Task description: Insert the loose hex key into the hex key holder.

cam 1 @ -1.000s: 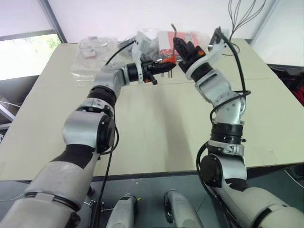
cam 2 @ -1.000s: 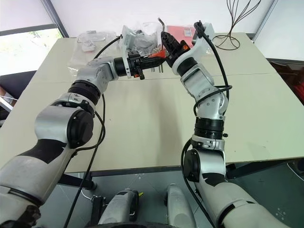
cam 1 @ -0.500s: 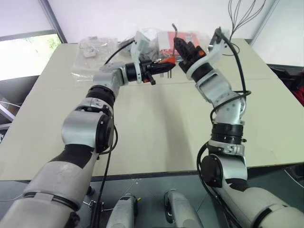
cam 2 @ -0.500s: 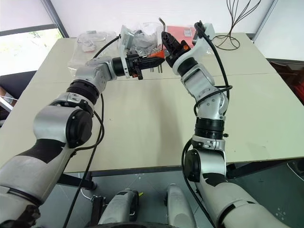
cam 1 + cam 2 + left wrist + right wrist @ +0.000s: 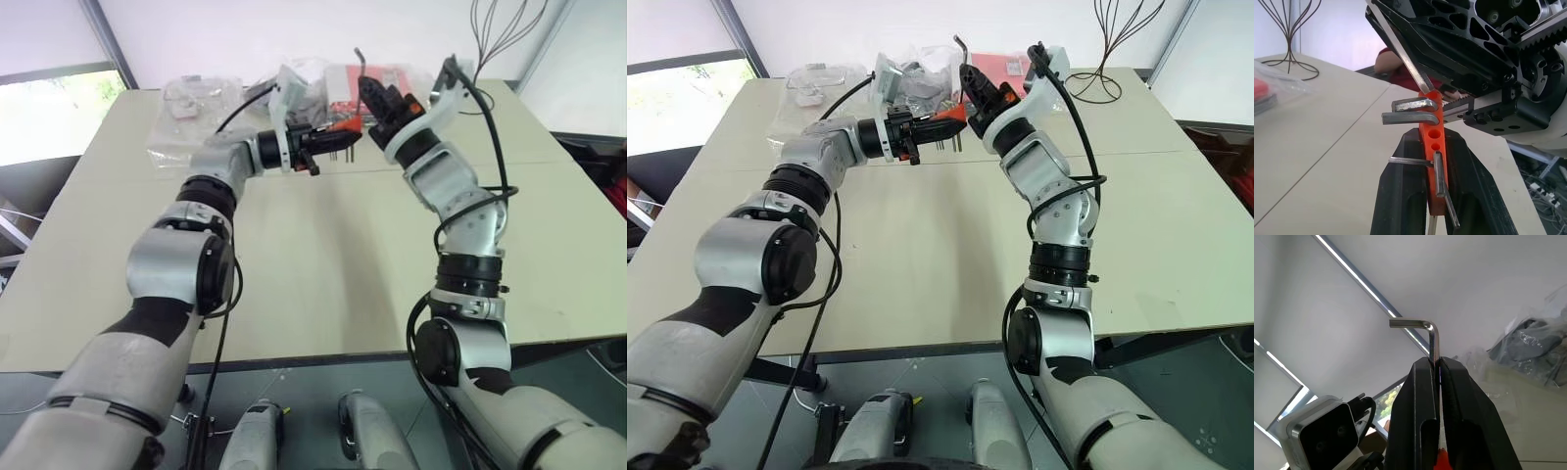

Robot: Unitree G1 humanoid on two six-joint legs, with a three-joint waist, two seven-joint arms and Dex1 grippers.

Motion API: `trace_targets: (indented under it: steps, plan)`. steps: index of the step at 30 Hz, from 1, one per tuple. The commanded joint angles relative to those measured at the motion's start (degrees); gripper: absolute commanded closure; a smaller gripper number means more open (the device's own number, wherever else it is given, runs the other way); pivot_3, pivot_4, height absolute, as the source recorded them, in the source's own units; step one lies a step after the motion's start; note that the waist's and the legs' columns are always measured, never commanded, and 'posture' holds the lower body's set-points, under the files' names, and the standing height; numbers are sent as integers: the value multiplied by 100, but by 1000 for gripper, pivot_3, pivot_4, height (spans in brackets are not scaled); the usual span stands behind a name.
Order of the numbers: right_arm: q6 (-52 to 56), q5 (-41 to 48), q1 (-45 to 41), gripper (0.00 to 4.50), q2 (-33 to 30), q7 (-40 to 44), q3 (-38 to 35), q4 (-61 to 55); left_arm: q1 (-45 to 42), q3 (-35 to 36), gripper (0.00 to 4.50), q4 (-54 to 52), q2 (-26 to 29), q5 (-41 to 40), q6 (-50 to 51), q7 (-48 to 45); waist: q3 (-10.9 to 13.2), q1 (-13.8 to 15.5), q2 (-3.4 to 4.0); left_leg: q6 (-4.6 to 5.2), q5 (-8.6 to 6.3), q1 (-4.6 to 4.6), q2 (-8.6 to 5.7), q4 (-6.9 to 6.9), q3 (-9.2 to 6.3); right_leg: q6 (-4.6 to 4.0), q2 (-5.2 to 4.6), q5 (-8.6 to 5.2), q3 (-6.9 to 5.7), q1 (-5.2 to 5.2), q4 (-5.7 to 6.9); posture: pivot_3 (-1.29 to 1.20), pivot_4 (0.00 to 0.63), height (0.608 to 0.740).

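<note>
insertion step, upper centre: left gripper (image 5: 1432,196) clamped on hex key holder (image 5: 1431,147), right gripper (image 5: 1439,382) pinching loose hex key (image 5: 1422,333); needs tip aligned to hole.

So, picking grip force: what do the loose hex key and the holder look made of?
Loose hex key: likely steel, a smooth grey rod with a bright glint along it. Hex key holder: probably moulded plastic, matte orange, with round sockets.

Bare table (image 5: 323,264) below; plastic bags (image 5: 196,108) crowd its far edge.
</note>
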Motion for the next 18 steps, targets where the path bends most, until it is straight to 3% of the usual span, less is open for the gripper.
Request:
trace_targets:
  steps: [1, 12, 18]
  plan:
    - [-114, 69, -37, 4455, -42, 12, -66, -71, -217, 197, 4500, -159, 78, -166, -35, 50, 0, 1, 0, 0, 0, 0, 0, 0, 0, 0, 0, 0, 0, 0, 0, 0, 150, 740]
    - [-53, 124, 75, 4455, -32, 83, 3, -188, -304, 299, 4500, -145, 20, -182, -2, 162, 0, 0, 0, 0, 0, 0, 0, 0, 0, 0, 0, 0, 0, 0, 0, 0, 150, 740]
    - [40, 113, 218, 4455, -143, 528, 278, -424, -308, 278, 4500, -153, 25, -154, 66, 125, 0, 1, 0, 0, 0, 0, -1, 1, 0, 0, 0, 0, 0, 0, 1, 0, 150, 740]
